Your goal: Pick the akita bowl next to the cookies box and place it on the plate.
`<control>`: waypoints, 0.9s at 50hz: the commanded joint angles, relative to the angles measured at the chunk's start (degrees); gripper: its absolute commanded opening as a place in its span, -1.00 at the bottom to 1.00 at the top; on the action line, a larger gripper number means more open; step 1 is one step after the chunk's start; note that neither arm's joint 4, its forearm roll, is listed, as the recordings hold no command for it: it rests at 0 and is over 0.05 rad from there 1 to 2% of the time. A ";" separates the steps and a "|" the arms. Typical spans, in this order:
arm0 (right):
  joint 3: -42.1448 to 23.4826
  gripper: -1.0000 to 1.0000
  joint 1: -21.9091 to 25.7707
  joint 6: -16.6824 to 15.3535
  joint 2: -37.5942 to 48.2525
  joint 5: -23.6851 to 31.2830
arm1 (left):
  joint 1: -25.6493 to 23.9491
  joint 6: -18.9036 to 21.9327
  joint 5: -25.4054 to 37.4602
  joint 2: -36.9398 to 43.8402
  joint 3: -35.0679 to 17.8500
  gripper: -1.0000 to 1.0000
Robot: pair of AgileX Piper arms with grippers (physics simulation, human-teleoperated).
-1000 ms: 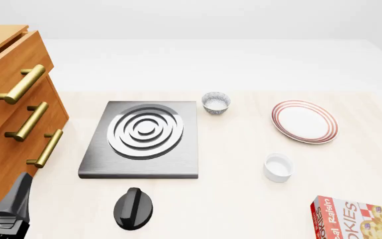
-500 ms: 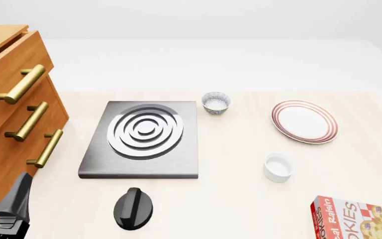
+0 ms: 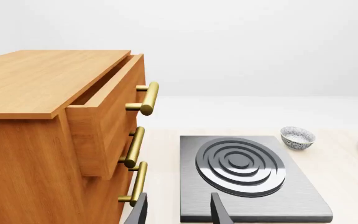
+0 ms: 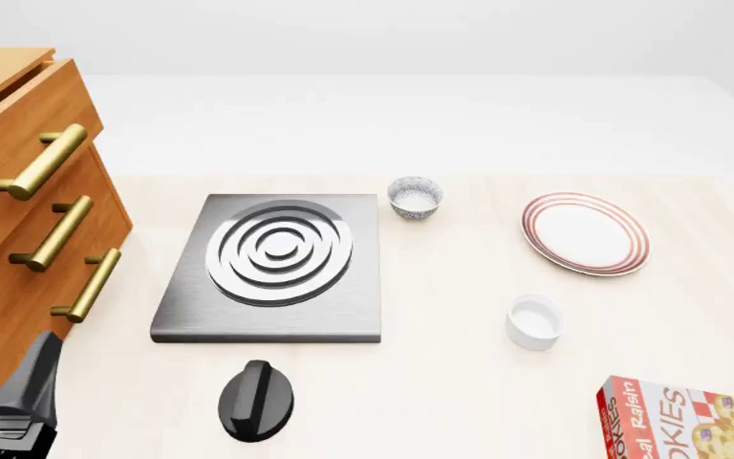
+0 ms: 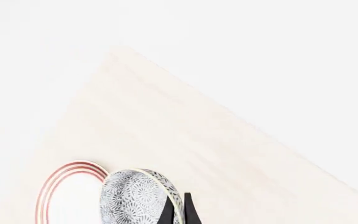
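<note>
In the right wrist view, an akita bowl point(image 5: 132, 198) with a grey-and-white pattern is tipped on its side. My right gripper point(image 5: 177, 212) is shut on its rim. Just behind this bowl the plate point(image 5: 67, 191) shows its red-striped rim. The front view shows neither this gripper nor its bowl. There the plate point(image 4: 584, 232) lies at the right and the red cookies box point(image 4: 692, 421) at the near right corner. My left gripper point(image 3: 179, 212) is open and holds nothing, low beside the wooden cabinet, far from these things.
A same-looking bowl point(image 4: 416, 196) sits beside the grey stove point(image 4: 278, 263). A plain white cup point(image 4: 534, 321) stands between the plate and the cookies box. A black knob point(image 4: 256, 400) lies in front of the stove. The wooden cabinet point(image 4: 23, 220) has its top drawer slightly open.
</note>
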 commanded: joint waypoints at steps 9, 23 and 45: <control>4.24 -1.00 8.90 10.23 -2.87 -3.04 | -0.02 0.01 0.00 0.00 0.00 1.00; 3.99 -1.00 12.44 10.29 -1.86 -4.51 | 0.00 0.01 0.00 0.00 0.00 1.00; 6.31 -1.00 17.99 14.54 -0.10 -9.74 | 0.00 0.00 0.00 0.00 0.00 1.00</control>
